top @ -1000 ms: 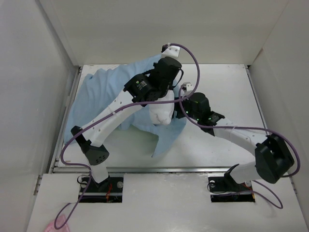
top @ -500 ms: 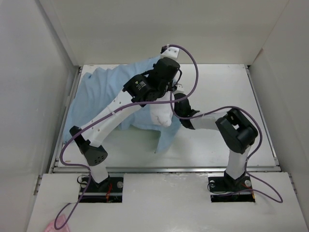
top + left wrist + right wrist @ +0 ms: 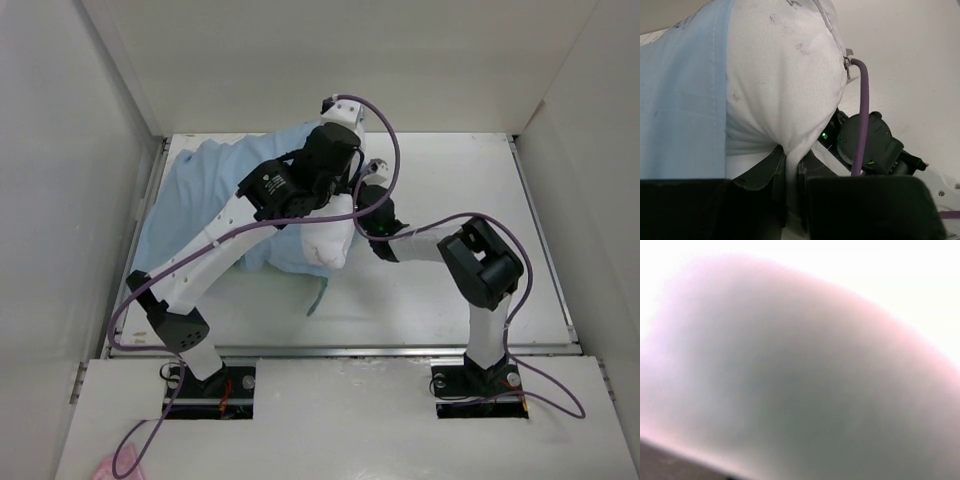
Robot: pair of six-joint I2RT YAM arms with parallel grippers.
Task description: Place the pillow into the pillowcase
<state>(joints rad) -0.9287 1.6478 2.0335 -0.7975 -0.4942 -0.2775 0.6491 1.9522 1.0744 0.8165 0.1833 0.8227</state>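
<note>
Two grippers clenched: my left gripper pinches a fold of the plump, fine-weave white pillow, partly sheathed by the thin light-blue pillowcase; my right gripper sits closed beside it, contents unclear.

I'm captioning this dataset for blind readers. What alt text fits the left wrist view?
The left gripper is shut on a bunched fold of the white pillow, which fills the middle of the view. The light blue pillowcase drapes over it at picture left, and the right arm, black with a purple cable, sits at lower right.
</note>
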